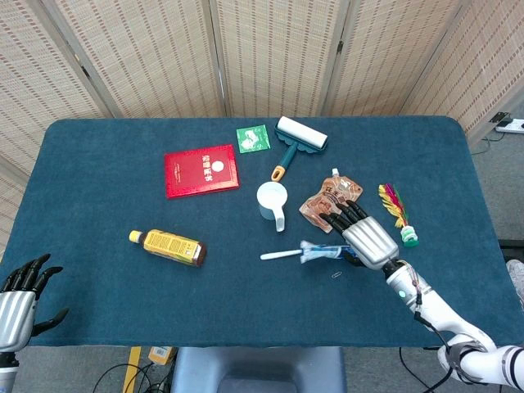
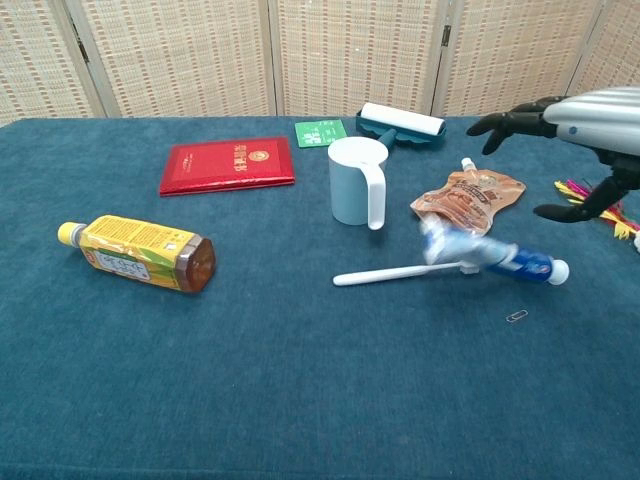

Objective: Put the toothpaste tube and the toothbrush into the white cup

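Beside the toothbrush (image 2: 405, 271), the blurred toothpaste tube (image 2: 490, 256) sits free of the right hand (image 2: 580, 125), whose fingers are spread and hold nothing. It may roll away from the white cup (image 2: 355, 182), forcing a regrasp.

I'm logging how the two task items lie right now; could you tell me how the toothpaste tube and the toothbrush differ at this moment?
The toothpaste tube is blue and white, thick and motion-blurred; the toothbrush is plain white, thin and sharp. In the chest view the tube lies below the right hand, whose fingers are spread, seemingly not gripping it, while the toothbrush lies flat, untouched. The tube overlaps the toothbrush's bristle end. Neither is in the white cup yet.
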Robot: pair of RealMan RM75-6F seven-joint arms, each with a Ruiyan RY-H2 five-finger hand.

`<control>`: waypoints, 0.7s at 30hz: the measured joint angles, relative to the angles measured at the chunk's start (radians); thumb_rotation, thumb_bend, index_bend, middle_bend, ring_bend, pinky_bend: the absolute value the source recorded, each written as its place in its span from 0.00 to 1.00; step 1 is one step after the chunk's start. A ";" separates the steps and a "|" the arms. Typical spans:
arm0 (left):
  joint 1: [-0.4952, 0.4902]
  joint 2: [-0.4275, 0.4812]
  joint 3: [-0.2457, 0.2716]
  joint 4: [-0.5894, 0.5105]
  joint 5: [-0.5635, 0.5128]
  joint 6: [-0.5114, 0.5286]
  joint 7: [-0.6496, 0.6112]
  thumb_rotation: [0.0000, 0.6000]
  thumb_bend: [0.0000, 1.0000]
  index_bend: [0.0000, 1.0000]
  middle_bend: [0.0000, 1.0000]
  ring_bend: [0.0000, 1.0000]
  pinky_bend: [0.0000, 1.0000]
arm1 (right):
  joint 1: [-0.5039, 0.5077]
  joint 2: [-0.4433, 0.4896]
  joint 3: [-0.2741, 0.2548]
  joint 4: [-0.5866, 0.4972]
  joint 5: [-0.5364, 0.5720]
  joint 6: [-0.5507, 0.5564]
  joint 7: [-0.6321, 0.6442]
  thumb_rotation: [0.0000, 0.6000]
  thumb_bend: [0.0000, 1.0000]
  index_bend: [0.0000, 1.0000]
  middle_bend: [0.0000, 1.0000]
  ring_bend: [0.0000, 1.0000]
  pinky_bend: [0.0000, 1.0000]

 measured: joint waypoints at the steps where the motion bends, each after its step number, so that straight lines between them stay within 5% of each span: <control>1: 0.001 0.003 0.001 0.000 0.003 0.001 -0.003 1.00 0.22 0.27 0.13 0.14 0.20 | 0.005 -0.008 0.004 -0.001 0.006 -0.003 -0.004 1.00 0.20 0.00 0.16 0.04 0.05; 5: 0.003 0.006 0.004 0.002 0.004 0.002 -0.009 1.00 0.22 0.27 0.13 0.14 0.20 | 0.015 -0.030 0.009 -0.003 0.025 -0.007 -0.032 1.00 0.17 0.02 0.19 0.08 0.09; 12: 0.005 0.001 0.010 0.009 0.002 -0.009 -0.016 1.00 0.22 0.27 0.12 0.14 0.20 | 0.011 -0.063 -0.014 0.024 0.064 -0.015 -0.101 1.00 0.17 0.26 0.28 0.12 0.14; 21: 0.002 0.002 0.009 0.011 0.007 -0.011 -0.031 1.00 0.22 0.27 0.12 0.14 0.20 | 0.027 -0.192 -0.023 0.149 0.105 -0.044 -0.127 1.00 0.16 0.36 0.32 0.14 0.17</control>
